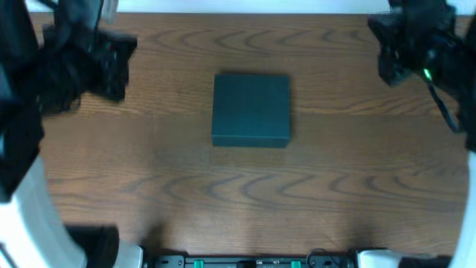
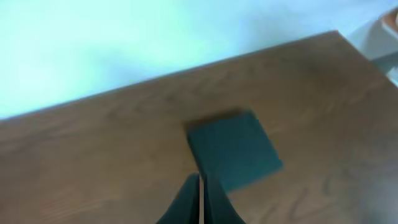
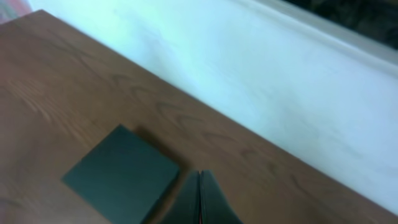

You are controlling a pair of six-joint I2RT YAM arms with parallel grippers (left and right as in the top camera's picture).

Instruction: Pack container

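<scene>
- The counter [image 1: 149,186] is of brown wood, with a wavy grain running along its length.
- Beyond its far edge there is a pale bluish-white surface [image 2: 124,43], blurred.
- A dark strip [image 1: 253,262] with small green parts lies at the near edge.

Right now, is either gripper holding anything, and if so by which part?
Nothing is held. The left gripper and the right gripper are both shut and empty, away from the closed container.
</scene>
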